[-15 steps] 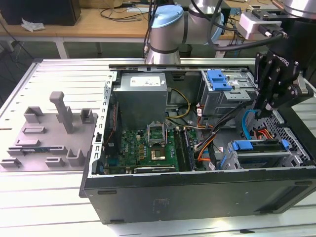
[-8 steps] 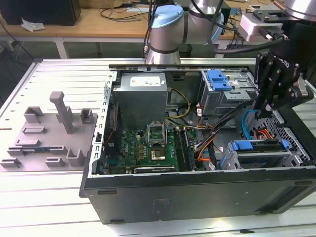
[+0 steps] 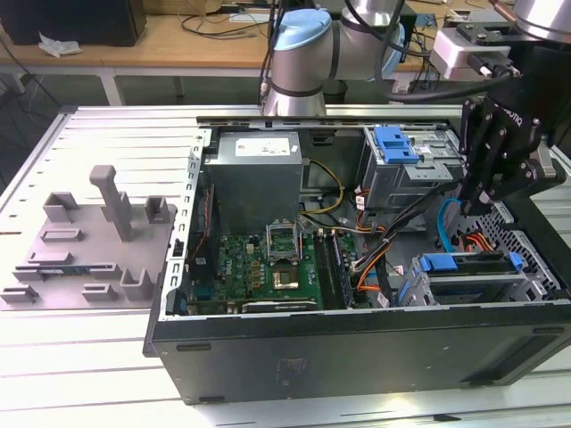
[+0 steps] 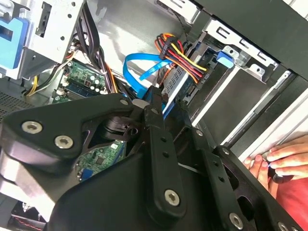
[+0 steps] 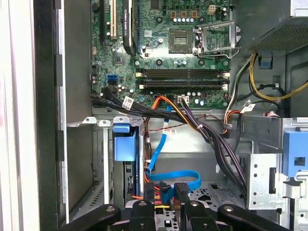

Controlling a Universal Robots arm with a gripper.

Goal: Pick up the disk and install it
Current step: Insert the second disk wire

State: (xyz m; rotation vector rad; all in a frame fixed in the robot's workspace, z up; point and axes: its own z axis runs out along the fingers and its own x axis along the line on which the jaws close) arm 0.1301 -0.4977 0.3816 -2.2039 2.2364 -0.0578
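The disk [image 3: 471, 278] sits in the lower drive bay at the exterior view's right, inside the open computer case [image 3: 357, 352]. Its blue carrier frame [image 3: 451, 264] faces up. In the second wrist view the disk [image 4: 177, 83] has a red, yellow and black power plug on it. My black gripper [image 3: 470, 207] hangs just above the bay. Its fingers [image 5: 149, 192] stand close together on the end of a blue flat data cable [image 5: 178, 175], right at the disk's rear. The cable [image 4: 139, 65] loops back towards the motherboard.
A metal drive cage [image 3: 419, 174] with a blue bracket [image 3: 397, 143] stands behind the bay. Cable bundles [image 5: 211, 139] cross beside the motherboard [image 3: 268, 263]. A person's hands hold a small black object beyond the case edge. Grey fixtures [image 3: 98, 232] stand at the exterior view's left.
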